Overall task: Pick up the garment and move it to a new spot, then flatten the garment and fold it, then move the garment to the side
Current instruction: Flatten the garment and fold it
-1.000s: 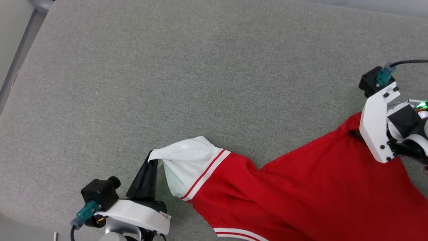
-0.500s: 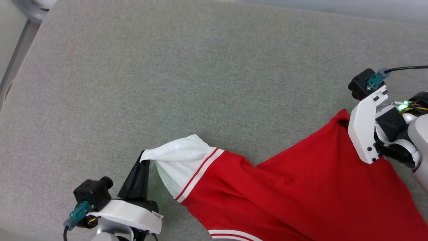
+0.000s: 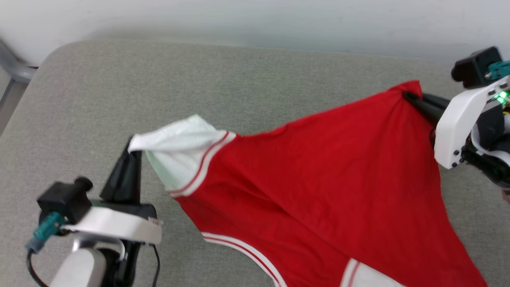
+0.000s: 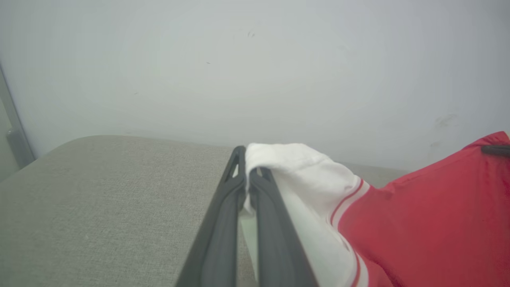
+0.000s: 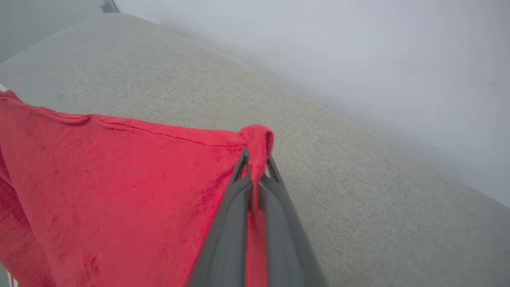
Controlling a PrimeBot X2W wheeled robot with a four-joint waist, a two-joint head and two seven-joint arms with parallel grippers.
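The garment (image 3: 318, 171) is a red shirt with white sleeves and red-and-white stripe trim, stretched in the air between my two grippers above the grey cushion. My left gripper (image 3: 130, 144) is shut on the edge of a white sleeve (image 4: 295, 167); the left wrist view shows that gripper (image 4: 249, 167) pinching the white cloth. At the right, my right gripper (image 3: 408, 95) is shut on a red corner of the garment (image 5: 119, 179). The right wrist view shows the gripper (image 5: 257, 159) with red fabric bunched between its tips. No lettering shows.
The grey fabric cushion (image 3: 119, 91) spreads under both arms, its rounded far corner at the upper left. A pale wall (image 3: 255, 20) runs along its far edge. A metal frame post (image 3: 14, 69) stands at the far left.
Both grippers have lifted the garment off the cushion and pulled it taut. The right gripper has closed on the red corner. The head camera has tilted up, bringing the wall into view.
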